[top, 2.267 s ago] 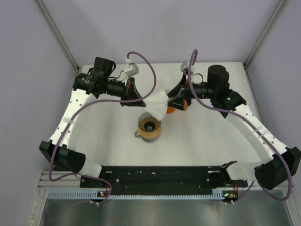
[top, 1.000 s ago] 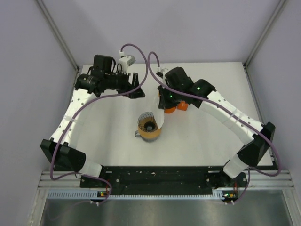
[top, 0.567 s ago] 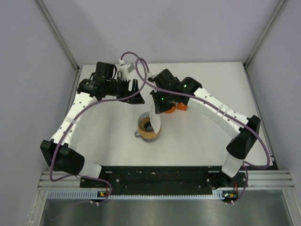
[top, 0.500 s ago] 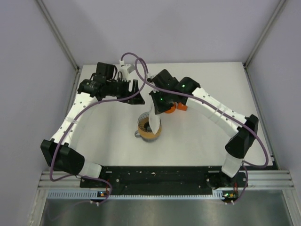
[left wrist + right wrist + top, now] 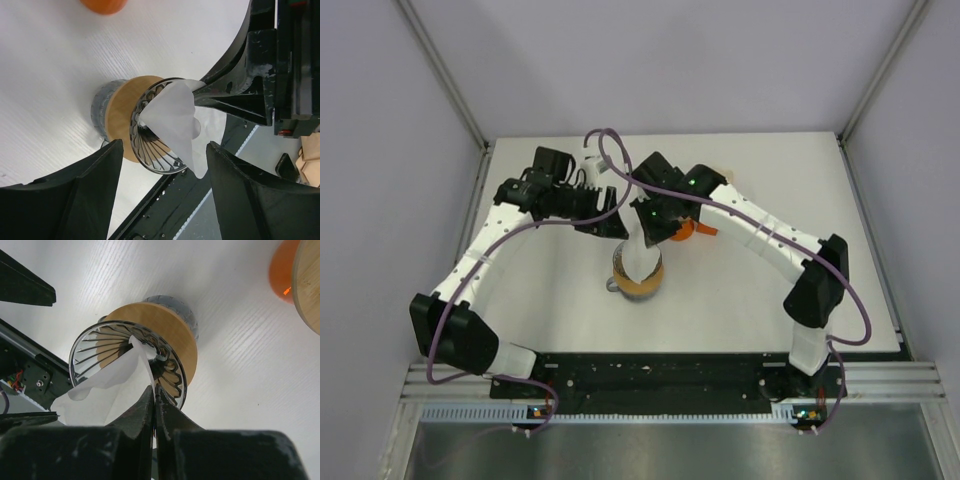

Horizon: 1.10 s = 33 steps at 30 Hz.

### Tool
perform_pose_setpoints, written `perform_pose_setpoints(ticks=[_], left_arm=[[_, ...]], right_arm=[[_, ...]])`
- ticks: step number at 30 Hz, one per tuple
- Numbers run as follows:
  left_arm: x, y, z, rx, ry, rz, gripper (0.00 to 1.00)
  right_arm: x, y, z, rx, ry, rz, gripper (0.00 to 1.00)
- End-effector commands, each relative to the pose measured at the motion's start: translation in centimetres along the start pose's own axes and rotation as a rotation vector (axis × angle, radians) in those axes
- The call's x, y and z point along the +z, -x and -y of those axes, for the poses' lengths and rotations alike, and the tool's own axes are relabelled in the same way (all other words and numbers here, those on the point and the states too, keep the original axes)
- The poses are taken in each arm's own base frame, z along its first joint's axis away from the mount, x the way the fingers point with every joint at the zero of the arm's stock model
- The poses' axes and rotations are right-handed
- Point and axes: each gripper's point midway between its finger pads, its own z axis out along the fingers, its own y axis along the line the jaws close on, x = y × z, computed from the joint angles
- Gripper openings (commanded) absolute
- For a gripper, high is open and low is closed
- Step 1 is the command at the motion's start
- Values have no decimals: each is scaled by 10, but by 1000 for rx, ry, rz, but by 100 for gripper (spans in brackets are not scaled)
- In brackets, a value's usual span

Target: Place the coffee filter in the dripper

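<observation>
The coffee filter is now brought down partly into the dripper, just beneath the right gripper, which is clamped on its edge. Seating is judged incomplete. The left gripper is held apart alongside.

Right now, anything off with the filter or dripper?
Yes: the coffee filter sits askew. Its tip is inside the dripper, but it looks folded flat, not opened out, and its wide end hangs over the rim on one side, with the right gripper pinching it. The dripper stands upright.
</observation>
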Motion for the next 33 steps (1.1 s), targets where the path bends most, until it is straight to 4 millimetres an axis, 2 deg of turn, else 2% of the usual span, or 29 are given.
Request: perform_pose_setpoints(ticks=[1,3,6,9,12,18,20,27,30,33], left_arm=[[0,-6,9,117,4,-2,72],[7,-13,10,128,7,-30,67],[14,-16,2,157,42,-51,53],[15,-16,-4,165,71,-66,40],[12,-17,-4,177,73,-75,24],[10,-20,-1,180,62,-87,0],[7,-19,-3,187,79,-88,0],[-4,-19,-26,233,225,-119,0],[-2,-22,-21,235,191,-131,0],[3,-26,-11,237,134,-145,0]], right_arm=[[-8,16,-15,-25,33,49,0],[-8,16,-14,-23,30,52,0],[-9,16,-14,-23,29,54,0],[-11,14,-12,-26,21,52,0],[-13,13,-7,-24,7,59,0],[-13,16,-7,-25,9,62,0],[-13,15,-6,-31,7,61,0],[-15,1,18,1,-44,43,0],[-17,2,17,2,-31,51,0],[-18,6,4,-14,41,63,1]])
